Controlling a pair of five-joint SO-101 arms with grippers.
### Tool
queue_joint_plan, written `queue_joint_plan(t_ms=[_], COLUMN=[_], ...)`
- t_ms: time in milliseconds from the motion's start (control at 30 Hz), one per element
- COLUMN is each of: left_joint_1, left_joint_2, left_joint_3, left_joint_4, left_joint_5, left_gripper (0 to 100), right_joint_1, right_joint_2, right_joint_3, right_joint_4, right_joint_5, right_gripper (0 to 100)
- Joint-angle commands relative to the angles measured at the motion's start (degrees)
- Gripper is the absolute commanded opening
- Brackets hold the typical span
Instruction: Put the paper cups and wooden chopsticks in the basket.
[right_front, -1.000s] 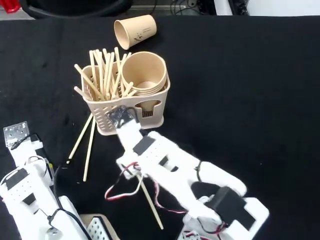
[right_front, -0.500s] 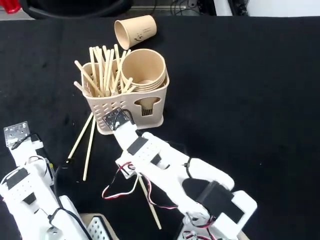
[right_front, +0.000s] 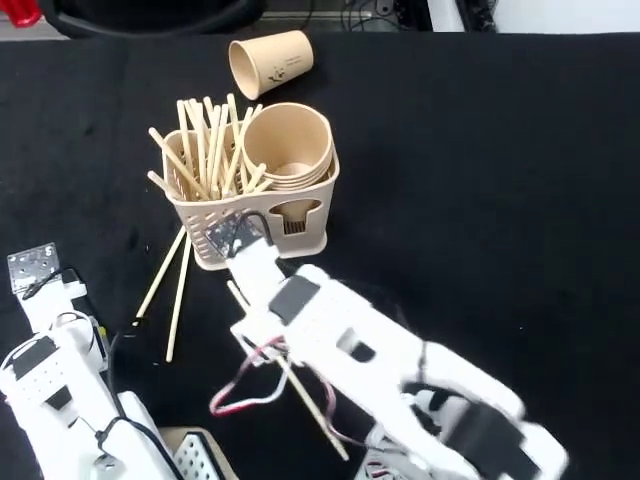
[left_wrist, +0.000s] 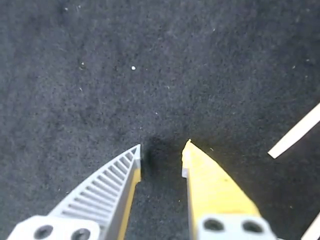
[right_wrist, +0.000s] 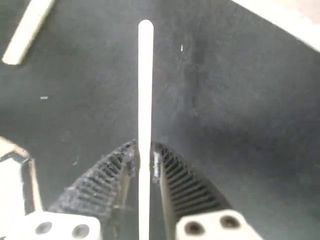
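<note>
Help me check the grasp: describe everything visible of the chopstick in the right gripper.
The chopstick is a thin, straight stick of pale wood with a rounded end. The right gripper is shut on it, ribbed fingers pinching it from both sides partway along. The free length juts ahead over the black table, ending short of the basket.

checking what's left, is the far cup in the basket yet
No, that paper cup lies on its side behind the basket, apart from it.
</note>
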Motion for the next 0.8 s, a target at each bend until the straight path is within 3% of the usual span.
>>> queue_joint_plan(t_ms=[0, 167, 267, 533, 767], left_joint_1=[-0.04, -0.04, -0.04, -0.04, -0.04], left_joint_2=[0.0, 0.0, 0.0, 0.0, 0.0], left_joint_3=[-0.22, -0.22, -0.22, -0.22, -0.22], left_joint_4=[-0.88, -0.88, -0.88, -0.88, -0.88], left_joint_5=[-0.26, -0.26, -0.26, -0.26, -0.26], left_gripper=[14, 14, 14, 14, 14], right_joint_1=[-1.76, -6.77, -8.09, -7.12, 3.25], right_joint_2=[-13.32, -31.34, -41.01, -50.15, -50.07], right_joint_3=[-0.66, -1.54, -3.38, -2.15, -0.48], right_joint_4=[5.1, 7.47, 3.25, -18.11, -44.31], right_joint_5=[4.13, 5.19, 5.27, 9.32, 9.05], right_gripper=[1.1, 1.1, 1.2, 1.2, 1.1])
